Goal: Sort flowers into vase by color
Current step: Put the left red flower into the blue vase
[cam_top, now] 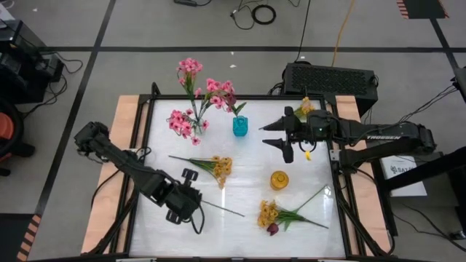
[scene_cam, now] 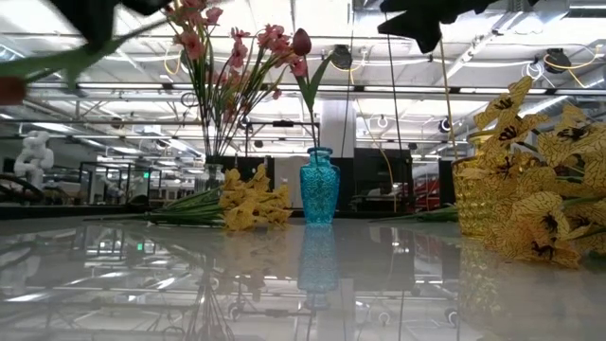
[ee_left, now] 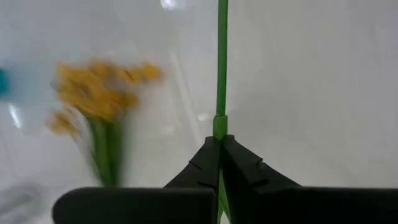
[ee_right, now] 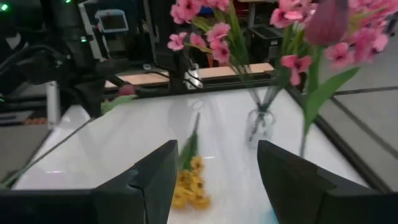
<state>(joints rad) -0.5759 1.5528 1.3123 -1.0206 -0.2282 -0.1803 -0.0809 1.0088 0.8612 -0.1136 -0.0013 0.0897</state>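
Pink flowers (cam_top: 191,94) already stand in the far vases. Your left gripper (ee_left: 221,163) is clamped on a green stem (ee_left: 221,59) near the tabletop's front-left; yellow sprays (cam_top: 271,214) remain. Right gripper (ee_right: 217,168) waits, jaws apart.

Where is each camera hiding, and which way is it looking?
High view: above the table, looking straight down; both arms show, left gripper and right gripper.
Low view: at tabletop height, looking across at the blue vase; dark arm parts hang at the top.
Left wrist view: on the left arm, past its shut fingers clamping a green stem.
Right wrist view: on the right arm, past open fingers.
Shared: the pink flowers also show in the high view.
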